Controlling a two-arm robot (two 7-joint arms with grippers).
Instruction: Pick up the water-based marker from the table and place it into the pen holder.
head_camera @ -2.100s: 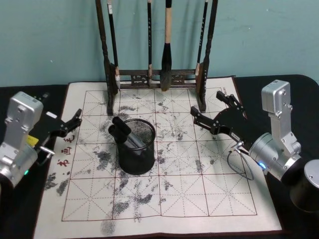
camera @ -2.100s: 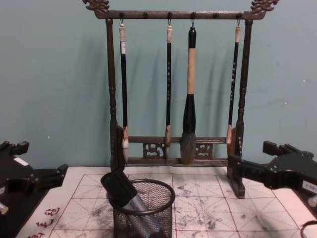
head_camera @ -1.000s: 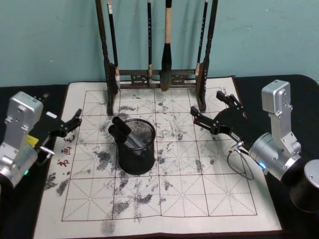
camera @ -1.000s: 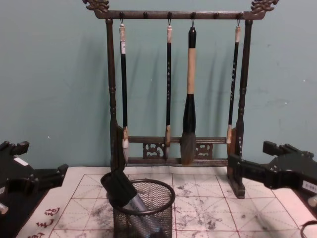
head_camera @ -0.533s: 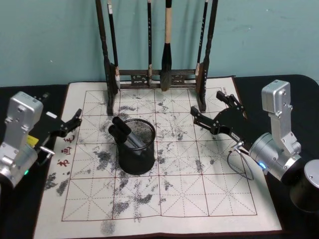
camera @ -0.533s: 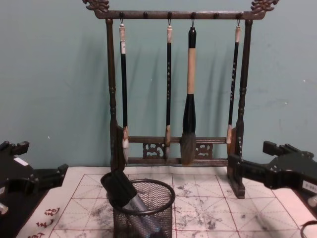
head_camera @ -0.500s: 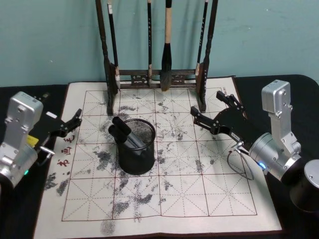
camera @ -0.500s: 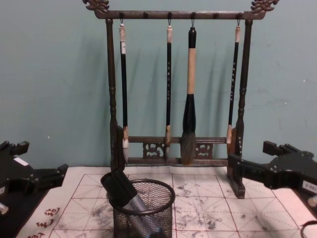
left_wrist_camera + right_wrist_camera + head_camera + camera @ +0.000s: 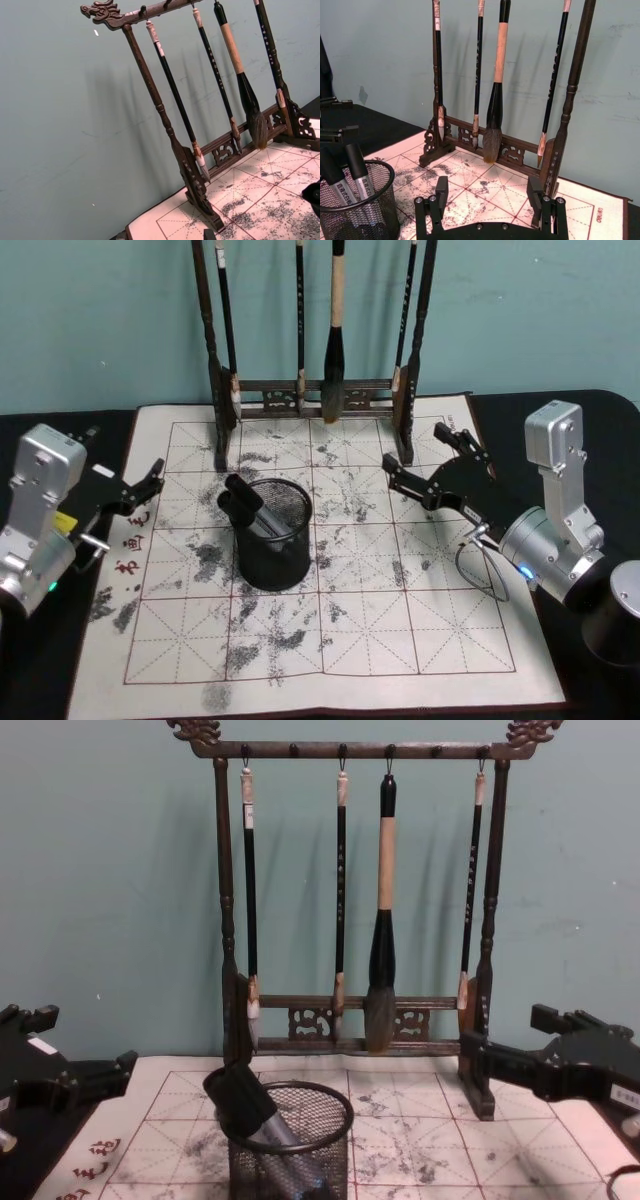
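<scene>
The pen holder (image 9: 276, 540), a round black wire-mesh cup, stands left of centre on the ink-stained grid mat. Two grey water-based markers with black caps (image 9: 246, 502) lean inside it against its left rim, as the right wrist view (image 9: 356, 169) and the chest view (image 9: 246, 1105) also show. My left gripper (image 9: 150, 490) hovers open and empty over the mat's left edge, a hand's width from the holder (image 9: 290, 1140). My right gripper (image 9: 415, 452) hangs open and empty near the rack's right foot, its fingers spread wide in the right wrist view (image 9: 489, 200).
A tall dark wooden rack (image 9: 310, 390) hung with calligraphy brushes stands along the mat's far edge (image 9: 350, 890). The white mat (image 9: 400, 640) lies on a black table. A dark round object (image 9: 618, 625) sits at the right edge.
</scene>
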